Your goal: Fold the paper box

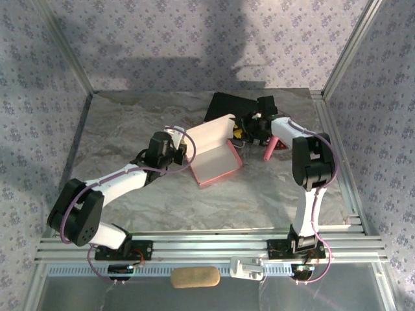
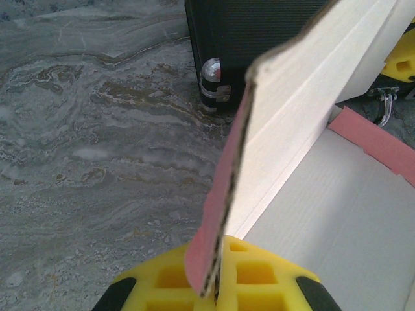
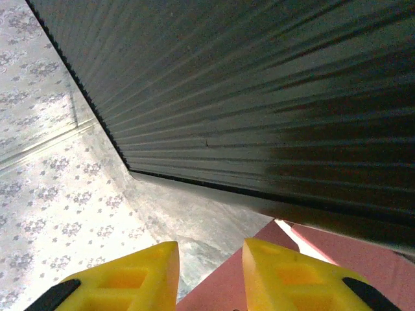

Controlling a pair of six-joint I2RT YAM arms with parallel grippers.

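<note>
We list paper box (image 1: 211, 154), salmon-pink outside, cream inside; case (image 1: 227, 105), black with ribbed lines; bench (image 1: 130, 129), grey marbled; walls (image 1: 162, 39), lilac with small floral print.

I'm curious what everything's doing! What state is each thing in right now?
paper box: half folded, one panel standing up, base flat on the table.
left pincer: shut on the raised panel's edge.
right pincer: open, close beside the black case.
black case: lying at the back of the table.

Black ribbed case (image 3: 259, 97), parted yellow pincer (image 3: 211, 251), paper box (image 3: 363, 249) beneath
</note>
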